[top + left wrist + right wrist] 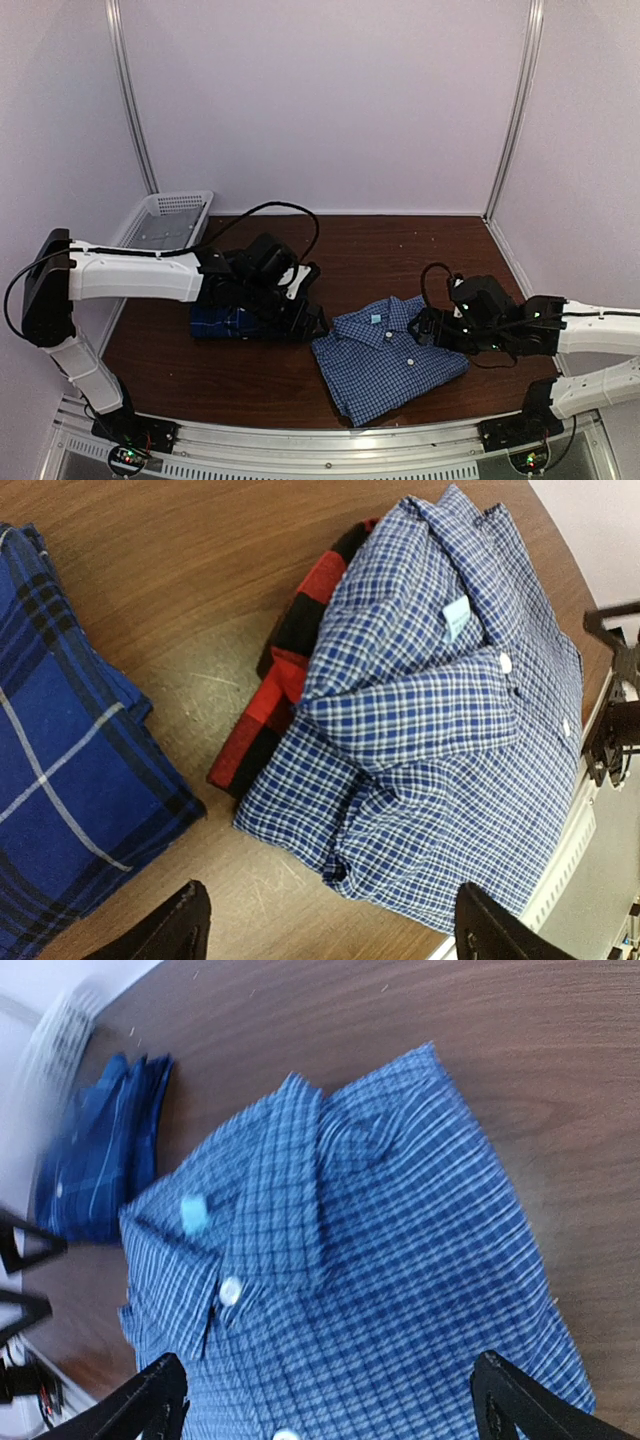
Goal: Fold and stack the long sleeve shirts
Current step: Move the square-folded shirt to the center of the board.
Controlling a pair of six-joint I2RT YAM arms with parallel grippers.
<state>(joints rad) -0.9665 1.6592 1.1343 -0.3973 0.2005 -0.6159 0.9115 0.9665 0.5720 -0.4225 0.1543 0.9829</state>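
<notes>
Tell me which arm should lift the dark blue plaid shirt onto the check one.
Left. Its open left gripper hangs beside the dark plaid shirt; the right gripper is over the check shirt, farther off.

ahead of the left gripper point(330, 920), check shirt point(430, 730) is fine woven cloth (white buttons point(505, 663) glossy); plaid shirt point(70, 770) matt cloth too; table point(200, 580) scuffed dark wood.

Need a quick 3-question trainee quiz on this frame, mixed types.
1. True or false: the small-check shirt lies on top of the dark plaid shirt.
2. In the left wrist view, what shows from under the small-check shirt's edge? A) red-black cloth B) yellow towel C) green book
3. Fill in: the white basket sits at the table's far ____ corner.
Key: 1 false; 2 A; 3 left.
</notes>
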